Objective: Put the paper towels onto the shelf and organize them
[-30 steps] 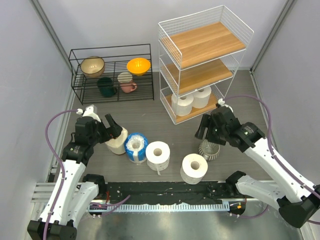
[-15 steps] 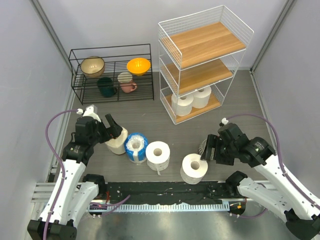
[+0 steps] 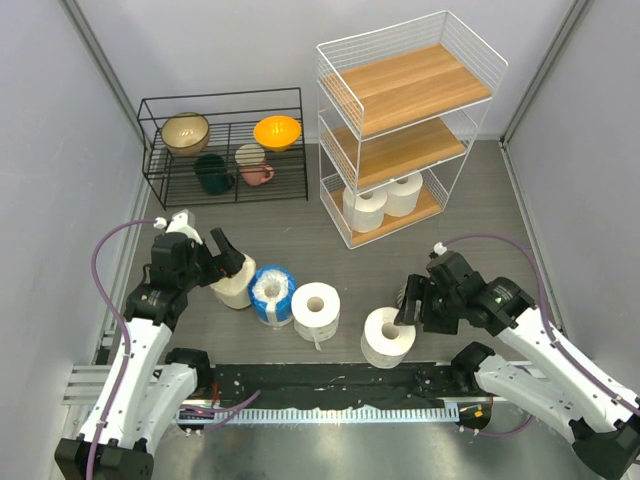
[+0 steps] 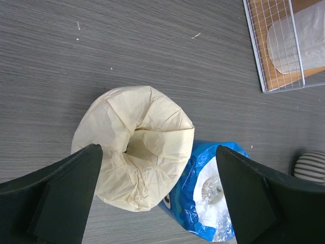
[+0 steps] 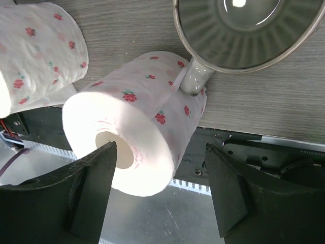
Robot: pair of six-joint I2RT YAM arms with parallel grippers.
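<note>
Pale grey plain walls close the scene on the far side point(image 3: 220, 45), left point(image 3: 50, 180) and right point(image 3: 590, 150), with slanted metal strips point(image 3: 100, 60) at the far corners. The floor is a grey wood-grain surface point(image 3: 330, 225). A low black wire rack point(image 3: 285, 172) stands far left. A black mat point(image 3: 330, 380) and a glaring metal edge point(image 3: 330, 440) run along the near side.

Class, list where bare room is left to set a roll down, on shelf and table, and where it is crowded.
Free: the shelf's top board and middle board; the table strip between the black rack and the four loose rolls. Crowded: the bottom board, holding two rolls; the near edge around those four.
</note>
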